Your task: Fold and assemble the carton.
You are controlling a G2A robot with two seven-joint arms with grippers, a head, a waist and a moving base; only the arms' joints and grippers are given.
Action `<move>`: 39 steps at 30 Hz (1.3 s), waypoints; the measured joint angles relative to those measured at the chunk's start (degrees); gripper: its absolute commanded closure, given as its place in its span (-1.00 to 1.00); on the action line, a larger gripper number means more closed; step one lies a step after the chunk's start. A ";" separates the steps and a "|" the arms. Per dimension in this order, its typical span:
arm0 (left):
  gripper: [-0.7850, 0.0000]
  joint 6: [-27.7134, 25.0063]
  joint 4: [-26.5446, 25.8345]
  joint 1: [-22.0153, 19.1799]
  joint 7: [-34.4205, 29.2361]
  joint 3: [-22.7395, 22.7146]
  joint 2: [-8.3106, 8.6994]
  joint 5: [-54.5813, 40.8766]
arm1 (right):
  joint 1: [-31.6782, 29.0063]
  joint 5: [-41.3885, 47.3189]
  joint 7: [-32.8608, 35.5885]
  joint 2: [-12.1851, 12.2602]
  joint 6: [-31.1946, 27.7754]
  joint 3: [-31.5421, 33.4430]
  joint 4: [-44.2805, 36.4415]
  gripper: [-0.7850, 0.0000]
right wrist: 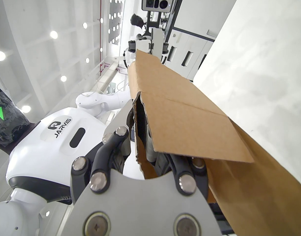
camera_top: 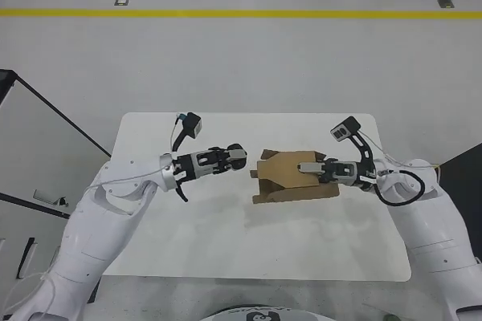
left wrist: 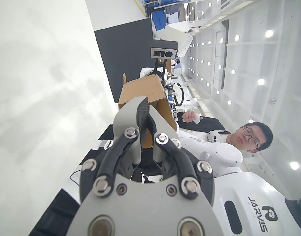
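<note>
Held partly folded in the air above the middle of the white bench (camera_top: 225, 249), the brown carton (camera_top: 283, 178) is tilted a little. The right end effector (camera_top: 304, 168) is grasping one cardboard wall of the carton, and this wall sits between its fingers. The left end effector (camera_top: 243, 155) is clenched, fingers pressed together, just beside the opposite end of the carton. Whether it touches the carton, I cannot tell.
</note>
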 measured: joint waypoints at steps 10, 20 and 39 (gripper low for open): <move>1.00 -0.38 -0.12 2.07 0.75 -2.37 0.35 -0.65 | 0.05 3.22 -1.58 -0.24 -1.22 0.76 0.68 1.00; 1.00 1.13 1.12 2.81 0.23 0.62 0.05 -0.34 | -0.72 3.25 -4.87 -0.44 -2.87 1.46 -1.60 1.00; 1.00 -1.37 0.33 -1.28 -1.38 7.41 -1.56 -4.79 | 0.36 2.10 -5.87 -1.02 -2.78 0.40 -1.46 1.00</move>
